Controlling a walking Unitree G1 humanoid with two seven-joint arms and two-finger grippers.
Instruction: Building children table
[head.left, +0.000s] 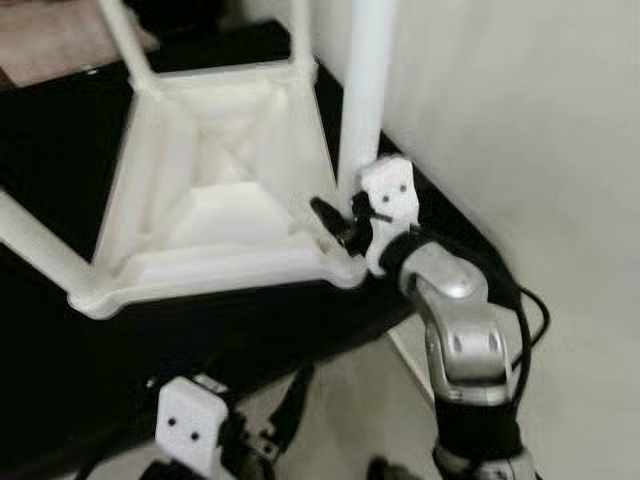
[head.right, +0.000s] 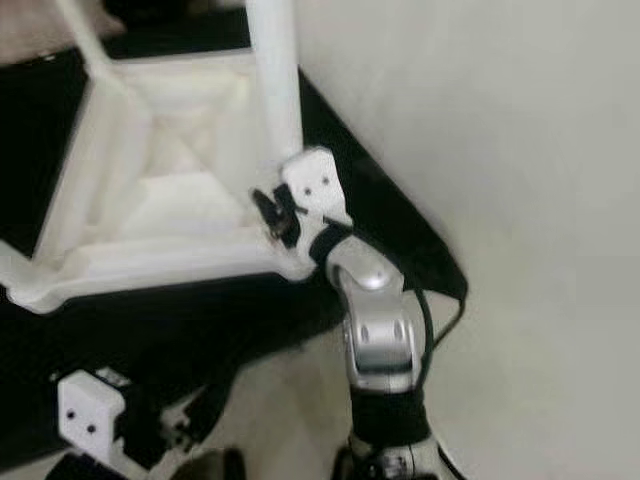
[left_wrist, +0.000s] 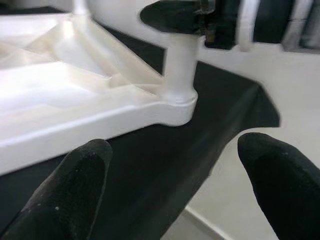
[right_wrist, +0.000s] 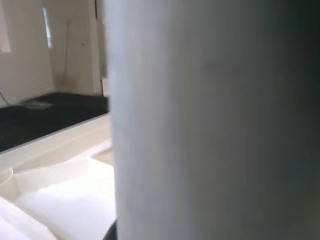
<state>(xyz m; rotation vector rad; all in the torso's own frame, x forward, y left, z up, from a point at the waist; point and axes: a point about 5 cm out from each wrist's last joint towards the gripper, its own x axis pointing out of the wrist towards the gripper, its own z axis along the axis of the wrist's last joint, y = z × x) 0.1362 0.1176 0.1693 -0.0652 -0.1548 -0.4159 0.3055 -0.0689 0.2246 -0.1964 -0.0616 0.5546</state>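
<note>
A white plastic table top (head.left: 215, 200) lies upside down on a black cloth (head.left: 60, 160) spread over a table, its ribbed underside facing up; white legs stand up from its corners, one at the far left (head.left: 125, 40), one at the near left (head.left: 30, 245) slanting out toward the left edge, and one at the near right corner (head.left: 365, 85), which rises straight up out of its socket. The right gripper (head.left: 340, 222) is at the base of that near right leg, just above the corner of the table top; its black fingers (head.left: 330, 215) lie against the inner side of the leg, but whether they pinch it or merely rest beside it cannot be told; in the right wrist view the leg (right_wrist: 210, 120) stands very close as a broad blurred white column, with the table top (right_wrist: 55, 180) behind it. The left gripper (left_wrist: 185, 185) hangs low at the near left, short of the cloth's near edge, its two black fingers (left_wrist: 75, 190) spread wide and holding nothing; its wrist view looks across the cloth (left_wrist: 165, 165) at the same corner, leg (left_wrist: 179, 70) and right gripper (left_wrist: 172, 16).
</note>
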